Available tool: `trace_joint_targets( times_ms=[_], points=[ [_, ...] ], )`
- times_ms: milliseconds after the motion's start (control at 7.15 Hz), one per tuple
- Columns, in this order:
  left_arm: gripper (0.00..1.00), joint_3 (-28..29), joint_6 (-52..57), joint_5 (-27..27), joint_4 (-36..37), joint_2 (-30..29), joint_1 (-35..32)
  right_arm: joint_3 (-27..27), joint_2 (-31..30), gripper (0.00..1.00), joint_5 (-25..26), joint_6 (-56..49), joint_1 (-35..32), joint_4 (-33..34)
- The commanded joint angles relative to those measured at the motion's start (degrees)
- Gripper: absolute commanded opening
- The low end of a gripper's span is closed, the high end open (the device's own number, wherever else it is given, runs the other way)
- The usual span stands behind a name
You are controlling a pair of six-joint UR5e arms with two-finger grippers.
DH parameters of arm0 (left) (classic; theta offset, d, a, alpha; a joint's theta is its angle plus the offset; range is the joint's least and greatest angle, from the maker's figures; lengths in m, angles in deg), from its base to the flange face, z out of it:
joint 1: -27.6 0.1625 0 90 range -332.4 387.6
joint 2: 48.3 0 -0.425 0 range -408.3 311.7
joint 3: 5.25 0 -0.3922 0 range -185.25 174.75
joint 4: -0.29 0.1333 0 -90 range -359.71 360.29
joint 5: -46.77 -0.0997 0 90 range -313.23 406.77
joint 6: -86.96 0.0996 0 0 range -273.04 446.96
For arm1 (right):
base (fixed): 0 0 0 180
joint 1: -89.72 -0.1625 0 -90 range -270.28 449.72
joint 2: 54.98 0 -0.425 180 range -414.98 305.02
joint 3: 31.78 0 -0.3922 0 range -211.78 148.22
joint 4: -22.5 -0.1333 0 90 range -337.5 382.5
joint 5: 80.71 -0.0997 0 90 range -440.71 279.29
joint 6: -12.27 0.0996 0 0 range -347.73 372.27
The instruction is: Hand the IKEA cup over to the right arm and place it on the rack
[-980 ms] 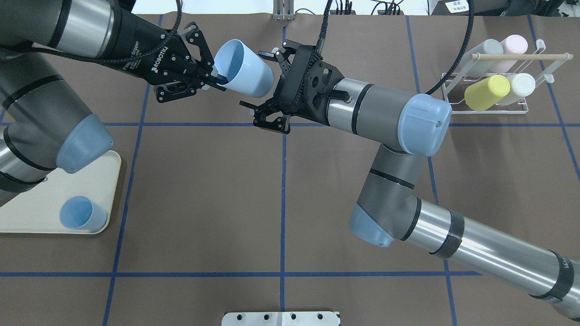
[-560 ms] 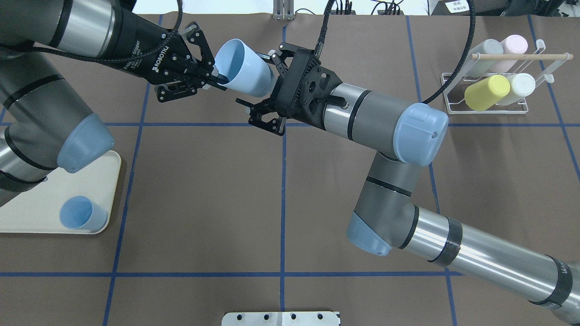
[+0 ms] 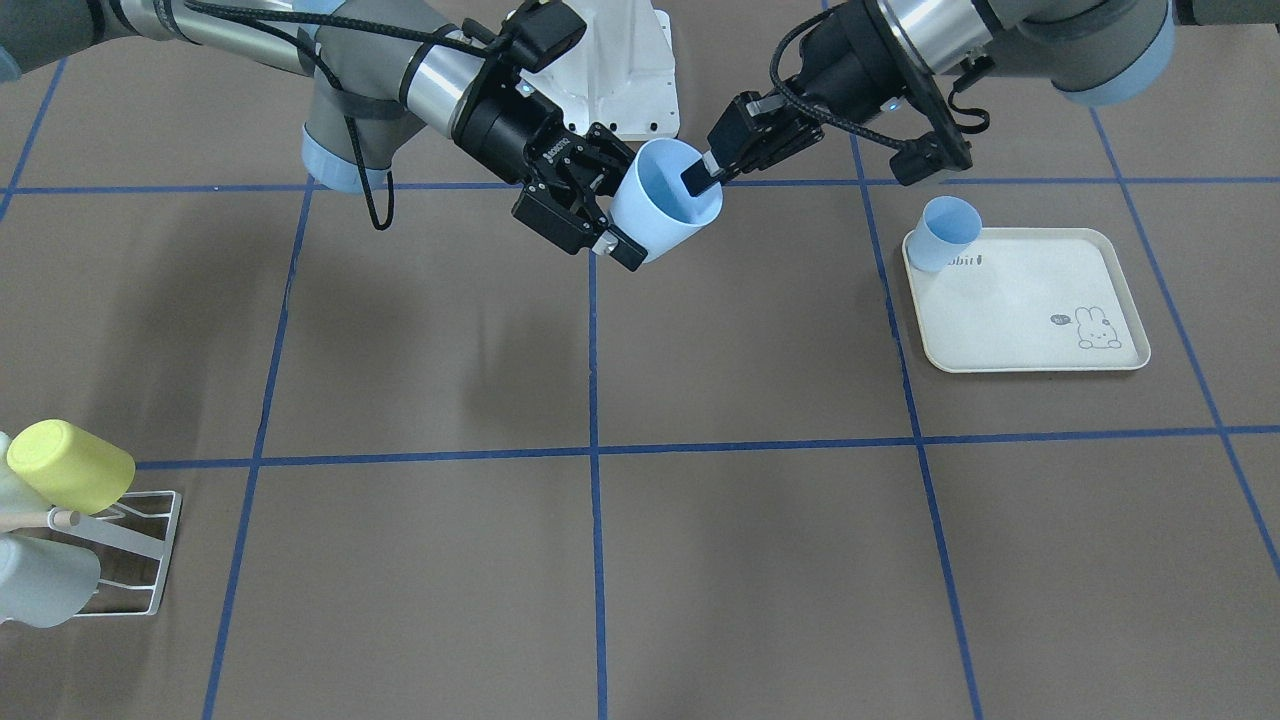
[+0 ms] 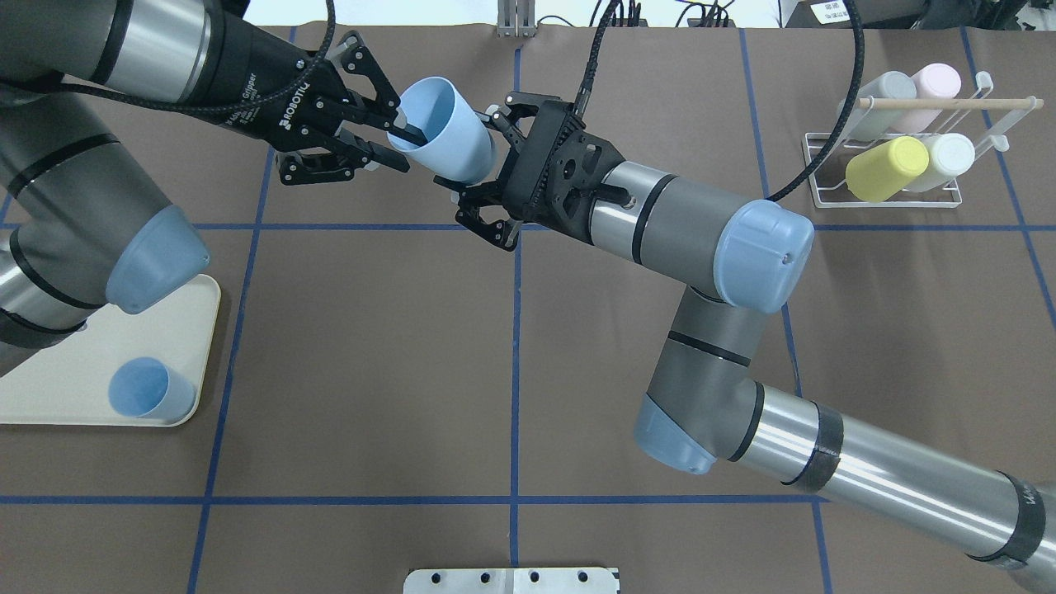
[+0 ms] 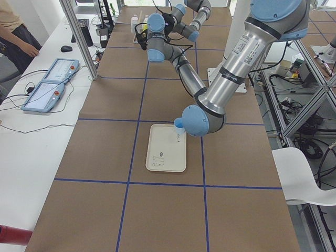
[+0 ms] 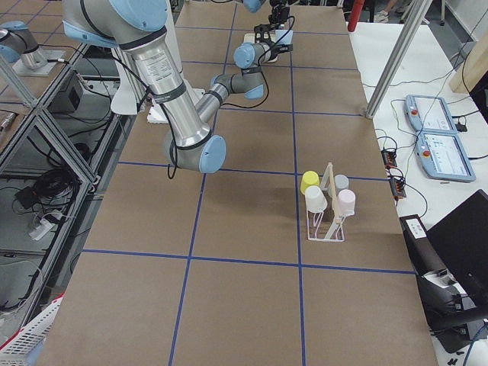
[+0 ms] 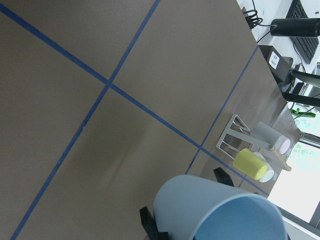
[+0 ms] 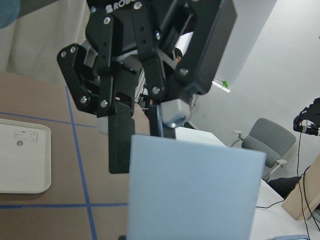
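Observation:
A pale blue IKEA cup point(image 4: 450, 136) hangs tilted in the air over the table's far middle, also seen from the front point(image 3: 665, 200). My right gripper point(image 4: 477, 153) is shut on its base end, a finger on each side; those fingers point(image 7: 222, 176) show against the cup wall in the left wrist view. My left gripper point(image 4: 402, 148) is open at the rim, one finger inside the cup and one outside. The right wrist view shows a gap between the left gripper's fingers point(image 8: 120, 140). The white wire rack point(image 4: 891, 205) stands at the far right.
The rack holds a yellow cup point(image 4: 887, 167), a white cup point(image 4: 940, 161), a grey one and a pink one under its wooden dowel point(image 4: 949, 103). A cream rabbit-print tray point(image 4: 74, 379) at the near left carries a second blue cup point(image 4: 153, 388). A person stands beside the table point(image 5: 16, 31).
My right gripper moved in and shut on the cup's base end. My left gripper's fingers spread apart at the rim. The cup tilted slightly.

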Motion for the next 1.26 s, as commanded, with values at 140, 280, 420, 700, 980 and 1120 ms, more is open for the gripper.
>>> trace_joint_targets(
  times_ms=[140, 280, 420, 700, 980, 1120],
  points=[
    [1.0, -0.4, 1.3, 0.4, -0.1, 0.4, -2.3, 0.2, -0.7, 0.63, 0.0, 0.2, -0.9, 1.6],
    [1.0, -0.5, 1.4, 0.4, -0.2, 1.3, -3.1, -0.4, -0.6, 0.58, -0.1, 0.9, -2.1, 6.2],
    [1.0, -0.7, 5.4, 0.4, 0.1, 3.8, -3.1, -3.3, -0.7, 0.54, -0.2, 1.0, -3.9, 13.9],
    [1.0, -1.0, 18.1, -0.3, 0.5, 11.1, -4.0, -10.7, -2.4, 0.42, -2.2, 0.0, -9.5, 32.3],
    [1.0, -0.8, 22.6, -0.4, 0.5, 13.9, -4.7, -13.5, -7.6, 0.4, -14.6, -10.7, -19.7, 38.7],
    [1.0, -0.6, 22.6, -0.4, 0.5, 13.9, -4.7, -15.7, -14.3, 0.4, -18.0, -19.9, -25.4, 38.7]
  ],
)
